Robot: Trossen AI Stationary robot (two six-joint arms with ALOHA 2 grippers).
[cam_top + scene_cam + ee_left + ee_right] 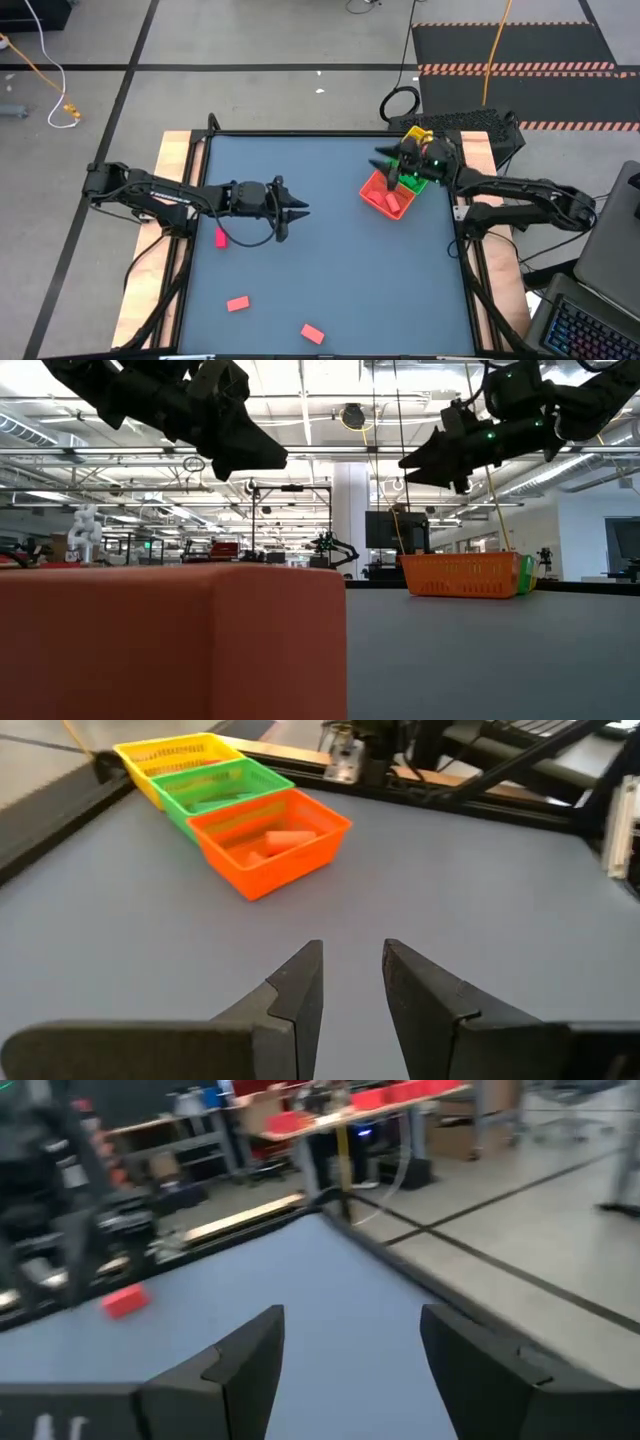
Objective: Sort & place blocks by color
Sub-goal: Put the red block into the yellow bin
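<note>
Right gripper (385, 165) hovers over the tray (376, 196), jaws spread and empty; left gripper (297, 210), also spread, faces the trays.

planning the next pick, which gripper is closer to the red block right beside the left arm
Left. The left gripper hangs just past the red block, which lies beside that arm's wrist. The right gripper is over the tray, far across the table.

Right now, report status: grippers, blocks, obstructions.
Left gripper open, empty, mid-table. Right gripper open over tray. Three red blocks loose on table. Nothing in the way.
</note>
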